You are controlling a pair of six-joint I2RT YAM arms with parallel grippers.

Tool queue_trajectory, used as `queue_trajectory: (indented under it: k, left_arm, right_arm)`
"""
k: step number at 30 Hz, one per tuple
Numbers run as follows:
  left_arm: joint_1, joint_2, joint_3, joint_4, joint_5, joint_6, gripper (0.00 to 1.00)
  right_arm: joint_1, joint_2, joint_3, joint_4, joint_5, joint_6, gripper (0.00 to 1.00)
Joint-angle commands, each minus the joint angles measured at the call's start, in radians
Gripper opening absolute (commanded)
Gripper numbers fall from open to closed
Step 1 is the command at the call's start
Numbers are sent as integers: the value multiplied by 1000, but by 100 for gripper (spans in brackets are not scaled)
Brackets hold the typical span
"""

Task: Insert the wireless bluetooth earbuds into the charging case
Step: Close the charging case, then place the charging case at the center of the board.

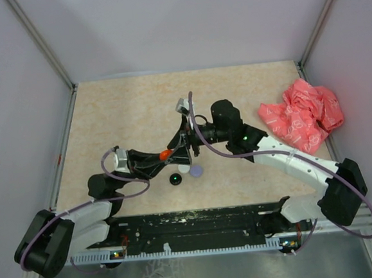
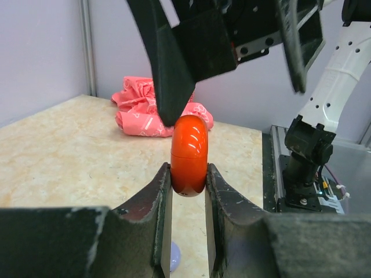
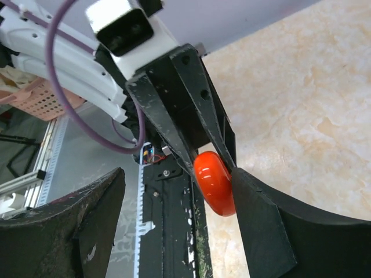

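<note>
The left jaws clamp the red charging case (image 2: 189, 153) by its lower half; the right jaws, wide apart, straddle its free upper end.

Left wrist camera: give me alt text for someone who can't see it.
The left hand pinches a glossy red case upright between its two dark fingers. The right hand hangs open just above, one finger tip at the case's top edge. A crumpled pink bag lies behind on the beige table.
</note>
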Motion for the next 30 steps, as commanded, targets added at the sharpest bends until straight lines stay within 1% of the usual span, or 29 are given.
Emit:
queue_trajectory:
  k: [1, 3, 5, 6, 8, 10, 13, 14, 17, 21, 27, 30]
  left_arm:
    - [2, 6, 12, 112, -34, -37, 0]
    - [3, 3, 8, 72, -62, -55, 0]
    - [3, -7, 10, -1, -96, -75, 0]
    - [3, -14, 15, -66, -117, -84, 0]
    - [2, -31, 40, -243, -171, -87, 0]
    - [2, -46, 78, -459, -222, -81, 0]
    - [2, -33, 136, -695, -294, -82, 0]
    - [2, -14, 154, -735, -307, -81, 0]
    - [2, 58, 189, -801, -329, -103, 1]
    - [2, 199, 243, -876, -317, -146, 0]
    - [3, 386, 278, -868, -284, -202, 0]
    - [3, 447, 297, -862, -278, -219, 4]
  right_arm:
    - [-21, -108, -9, 95, -39, -38, 73]
    - [-31, -127, -19, 66, 8, -68, 73]
    - [-32, -146, -37, 16, 126, -109, 74]
    - [-34, -159, -47, -10, 199, -129, 74]
    - [-34, -179, -72, -56, 381, -157, 76]
    - [-34, -198, -106, -85, 548, -168, 77]
    - [-34, -227, -180, -79, 727, -170, 77]
    - [-34, -239, -210, -62, 762, -164, 77]
    - [-34, -272, -303, 3, 811, -143, 77]
    - [-34, -316, -380, 37, 866, -140, 77]
    - [-35, -382, -436, 39, 931, -179, 77]
    - [-35, -397, -452, 35, 944, -186, 77]
